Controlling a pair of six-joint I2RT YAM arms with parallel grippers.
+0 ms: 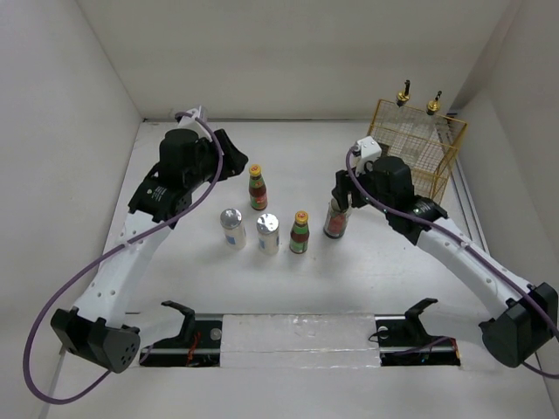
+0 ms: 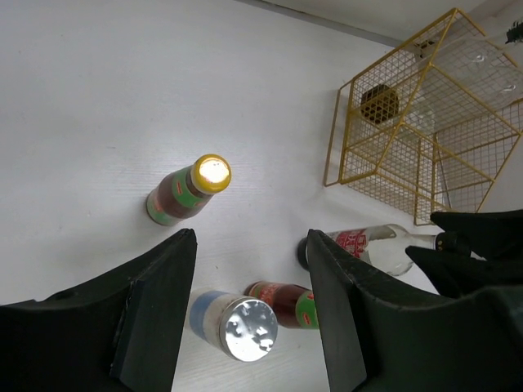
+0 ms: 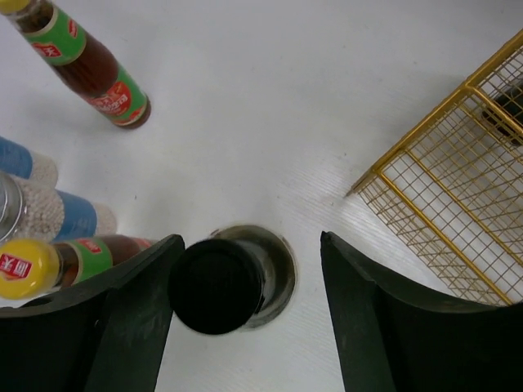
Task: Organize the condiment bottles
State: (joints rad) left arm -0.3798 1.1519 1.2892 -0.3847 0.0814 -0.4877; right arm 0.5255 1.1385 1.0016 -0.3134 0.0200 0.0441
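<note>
The black-knobbed jar (image 1: 335,220) stands right of the row. My right gripper (image 1: 341,195) is open just above it. In the right wrist view the black knob (image 3: 216,284) sits between the fingers (image 3: 131,318), close against the left one, and the gripper (image 3: 251,245) grips nothing. Two yellow-capped sauce bottles (image 1: 257,188) (image 1: 300,232) and two silver-topped shakers (image 1: 232,228) (image 1: 268,234) stand mid-table. Two glass bottles with gold pourers (image 1: 403,96) (image 1: 432,106) stand in the basket. My left gripper (image 1: 234,159) (image 2: 249,245) is open and empty above the back sauce bottle (image 2: 188,189) and a shaker (image 2: 233,322).
The yellow wire basket (image 1: 417,155) stands at the back right, close behind the right gripper; it also shows in the right wrist view (image 3: 458,212) and the left wrist view (image 2: 409,147). White walls enclose the table on three sides.
</note>
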